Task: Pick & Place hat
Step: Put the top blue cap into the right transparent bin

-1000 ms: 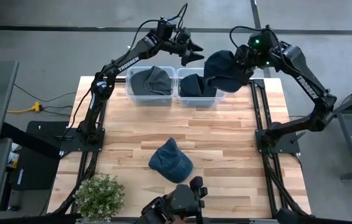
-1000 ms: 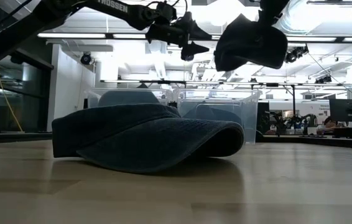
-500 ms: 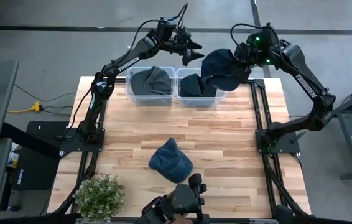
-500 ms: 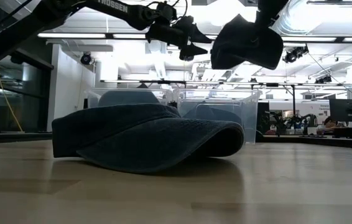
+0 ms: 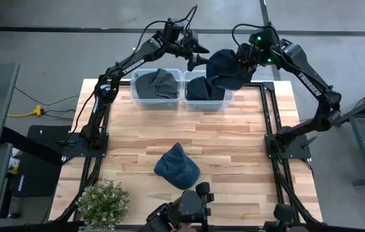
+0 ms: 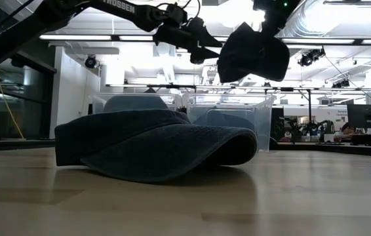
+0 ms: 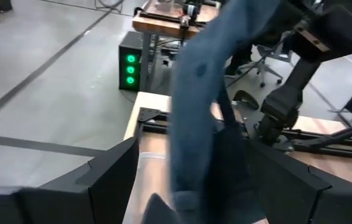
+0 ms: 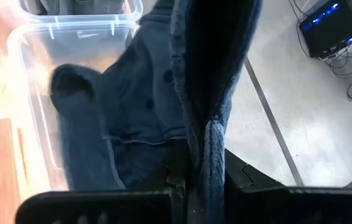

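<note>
The right gripper (image 5: 249, 57) is pinched shut on the edge of a dark blue hat (image 5: 226, 69), which hangs from it in the air above the right-hand clear bin (image 5: 225, 102) at the table's far edge. In the right wrist view the fabric (image 8: 206, 93) fills the gap between the fingers, so the fingertips themselves are hidden; the bin (image 8: 33, 106) below it already holds dark cloth. The left gripper (image 5: 200, 54) hovers just beside the hanging hat with its fingers spread wide and nothing in them. In the left wrist view the hat (image 7: 198, 112) hangs close in front and blocks the middle of the view.

The left-hand bin (image 5: 137, 96) holds a grey-blue hat (image 5: 157, 82). A second blue hat (image 5: 177, 165) lies on the wooden table (image 5: 234, 142), well apart from both bins. From table height this hat (image 6: 153, 147) masks the lower part of both bins. A small potted plant (image 5: 104, 202) stands at the near left corner. A dark camera mount (image 5: 182, 209) is cut off at the near edge. The floor around is grey concrete, and the room behind is an open workspace with ceiling strip lights.
</note>
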`<state>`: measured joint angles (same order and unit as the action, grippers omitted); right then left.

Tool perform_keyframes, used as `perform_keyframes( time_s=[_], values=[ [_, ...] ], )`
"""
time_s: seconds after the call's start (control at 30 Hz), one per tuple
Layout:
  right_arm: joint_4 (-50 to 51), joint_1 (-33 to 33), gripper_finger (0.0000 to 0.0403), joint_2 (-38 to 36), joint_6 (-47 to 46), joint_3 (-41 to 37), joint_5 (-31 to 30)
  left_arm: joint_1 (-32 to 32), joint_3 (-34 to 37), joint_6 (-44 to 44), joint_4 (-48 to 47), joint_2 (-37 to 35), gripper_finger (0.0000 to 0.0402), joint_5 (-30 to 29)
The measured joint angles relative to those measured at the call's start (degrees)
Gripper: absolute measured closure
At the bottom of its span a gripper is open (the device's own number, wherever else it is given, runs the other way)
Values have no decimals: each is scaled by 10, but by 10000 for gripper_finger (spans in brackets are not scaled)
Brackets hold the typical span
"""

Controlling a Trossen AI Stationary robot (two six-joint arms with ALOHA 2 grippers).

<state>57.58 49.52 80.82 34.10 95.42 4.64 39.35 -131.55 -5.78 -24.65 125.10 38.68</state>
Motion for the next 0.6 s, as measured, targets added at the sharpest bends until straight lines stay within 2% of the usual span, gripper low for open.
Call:
perform_keyframes(
  time_s=[0.23, 0.4, 0.6],
  values=[
    [-21, 0, 375, 6, 9, 0, -26, 0, 0, 17, -9, 0, 115, 36],
    [-35, 0, 375, 6, 9, 0, 9, -7, 0, 20, -9, 0, 115, 39],
    [-60, -8, 375, 6, -5, 0, 38, -25, 0, 18, -9, 0, 115, -13]
  ],
)
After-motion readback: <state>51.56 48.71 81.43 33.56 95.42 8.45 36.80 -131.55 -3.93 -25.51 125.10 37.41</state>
